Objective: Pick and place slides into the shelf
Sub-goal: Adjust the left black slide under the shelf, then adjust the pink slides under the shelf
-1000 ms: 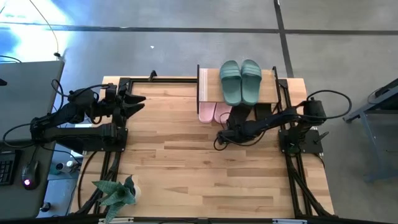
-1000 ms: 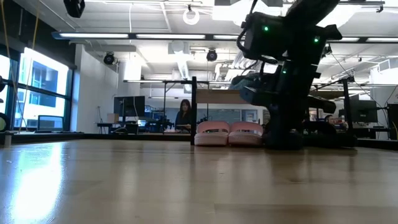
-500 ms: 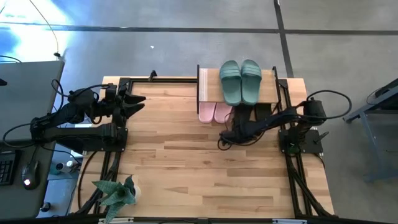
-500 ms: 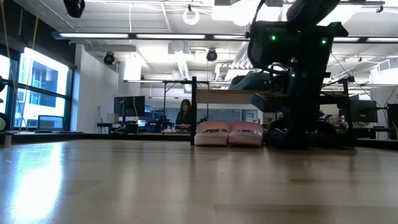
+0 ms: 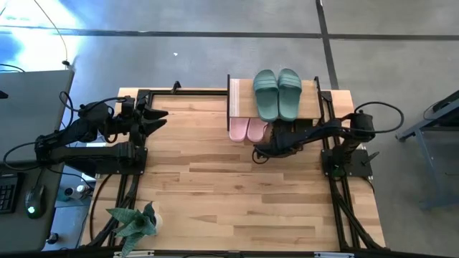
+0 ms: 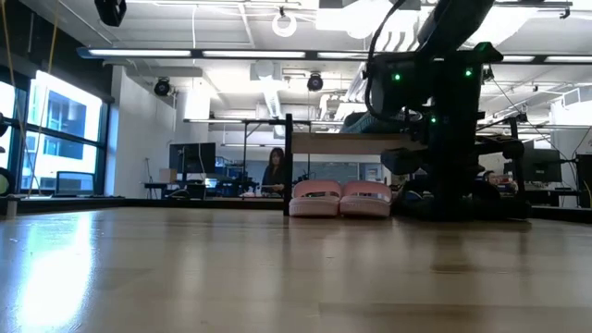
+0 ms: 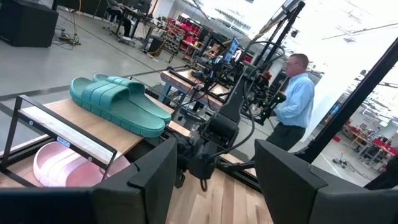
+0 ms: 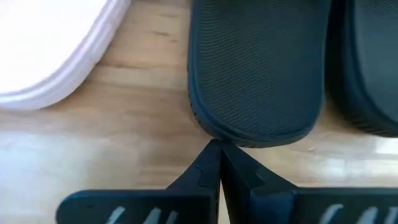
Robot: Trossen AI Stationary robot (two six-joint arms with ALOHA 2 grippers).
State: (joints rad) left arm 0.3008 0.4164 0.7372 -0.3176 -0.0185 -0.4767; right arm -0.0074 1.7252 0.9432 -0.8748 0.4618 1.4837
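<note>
- My left gripper [image 5: 159, 118] is parked at the far left edge of the table [image 5: 215, 193], fingers spread, nothing between them (idle arm).
- Pink slides [image 5: 247, 129] sit on the lower level of the shelf [image 5: 240, 97], just left of my right gripper; green slides [image 5: 277, 93] are on the top board beyond it.
- Right gripper [image 8: 219, 149] has its fingers pressed together, tips touching the heel of a black slide [image 8: 258, 68] directly ahead; the second black slide [image 8: 367, 68] lies beside it.
- Risk, my guess: a shut-finger nudge can slip off the rounded heel, skew the slide into the pink pair, or jam it on a shelf upright.
- Smooth wood table lets the slide skid.
- Open lab behind, a person standing in the left wrist view.
</note>
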